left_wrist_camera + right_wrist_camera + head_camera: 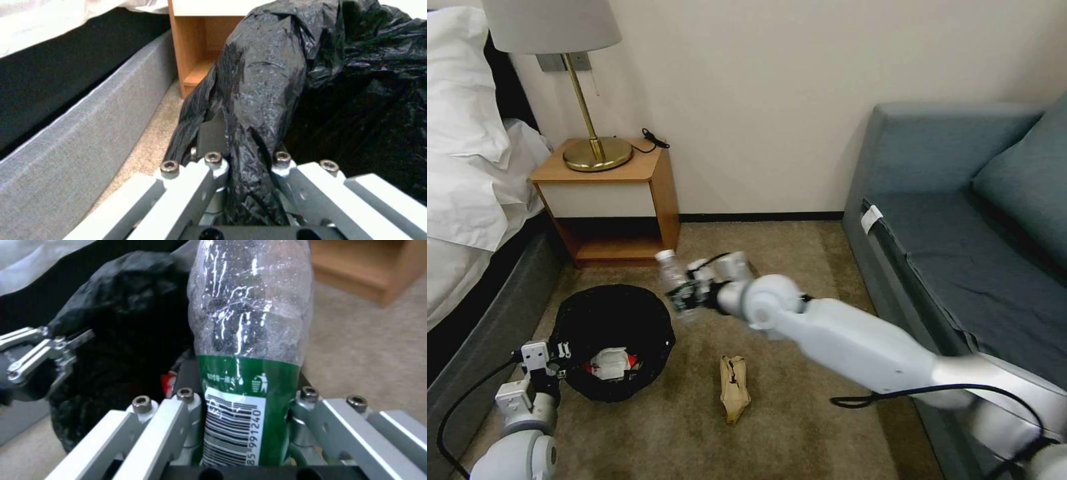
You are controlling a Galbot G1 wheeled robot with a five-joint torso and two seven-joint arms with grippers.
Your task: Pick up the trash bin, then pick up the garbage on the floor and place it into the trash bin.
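bottle [249, 340], green barcode label reading 991240, gripped by right claw [247, 400].

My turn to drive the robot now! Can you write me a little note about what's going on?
Left gripper: shut on the trash bin, pinching its black bag at the rim.
Right gripper: shut on the clear plastic bottle, held just beside the bin.
Done: a red-and-white wrapper lies inside the bin.
Left: bottle not yet dropped in; the tan paper bag is on the carpet.
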